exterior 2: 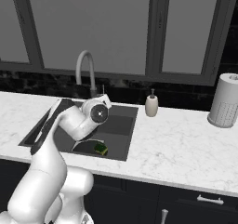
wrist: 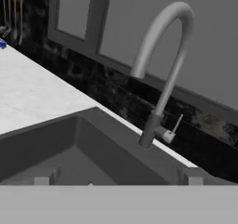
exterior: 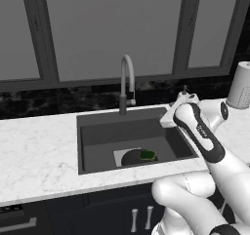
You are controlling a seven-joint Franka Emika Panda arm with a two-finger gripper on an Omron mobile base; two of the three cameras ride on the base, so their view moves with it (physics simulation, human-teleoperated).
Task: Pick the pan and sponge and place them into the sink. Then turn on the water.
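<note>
Pan [exterior: 131,157] and sponge [exterior: 147,155] already lay in the sink [exterior: 97,131], sponge on the pan; gripper [wrist: 116,183] was spread apart and empty, aimed at the faucet [wrist: 162,69]; only its lever [wrist: 176,124] seemingly remained, no water running

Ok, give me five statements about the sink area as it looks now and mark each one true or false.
1. The sponge lies inside the sink. True.
2. The pan sits on the marble counter left of the sink. False: it lies on the sink floor, next to the sponge.
3. Water runs from the faucet. False: no water shows at the spout.
4. The gripper is open and holds nothing. True: the hand view shows its tips apart, looking toward the faucet's side lever.
5. The soap dispenser stands in the sink. False: it stands on the counter behind the sink's right corner.
</note>
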